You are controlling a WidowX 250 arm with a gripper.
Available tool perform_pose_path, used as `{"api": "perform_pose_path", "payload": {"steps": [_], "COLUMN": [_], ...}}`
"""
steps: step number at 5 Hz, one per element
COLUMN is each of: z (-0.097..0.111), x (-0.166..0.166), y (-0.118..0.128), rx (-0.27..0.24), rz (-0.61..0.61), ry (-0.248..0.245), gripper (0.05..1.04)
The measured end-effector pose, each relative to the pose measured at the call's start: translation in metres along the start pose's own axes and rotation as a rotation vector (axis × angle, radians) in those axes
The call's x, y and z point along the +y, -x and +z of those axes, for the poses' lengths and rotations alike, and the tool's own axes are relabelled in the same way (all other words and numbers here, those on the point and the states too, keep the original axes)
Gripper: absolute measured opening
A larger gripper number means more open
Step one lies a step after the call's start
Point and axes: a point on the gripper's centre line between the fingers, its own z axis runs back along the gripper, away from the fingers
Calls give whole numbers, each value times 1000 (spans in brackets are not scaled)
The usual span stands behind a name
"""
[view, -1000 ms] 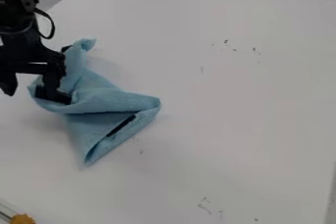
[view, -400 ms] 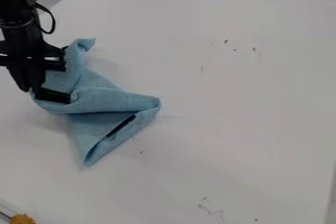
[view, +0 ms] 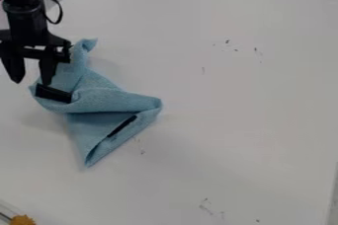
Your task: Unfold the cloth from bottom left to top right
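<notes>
Now jaws apart again at blue cloth (view: 112,99)

muted light, with faint, soft-edged shadows (easy to miss) beside the cloth (view: 109,99) on the table (view: 237,120).

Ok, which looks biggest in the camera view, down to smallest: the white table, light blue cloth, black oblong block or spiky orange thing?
1. White table
2. Light blue cloth
3. Black oblong block and spiky orange thing: can't rank these, since the view's edge cuts off the orange one.
</notes>
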Motion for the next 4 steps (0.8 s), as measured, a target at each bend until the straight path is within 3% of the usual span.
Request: {"api": "perform_pose_path", "payload": {"steps": [1,2,4], "z": [11,-3,-27], "x": [1,1,-5], "y": [12,15,13], "rx": [-7,14,57], "rz": [119,192,293], "ry": [-22,61,164], "gripper": [991,1003,1000]}}
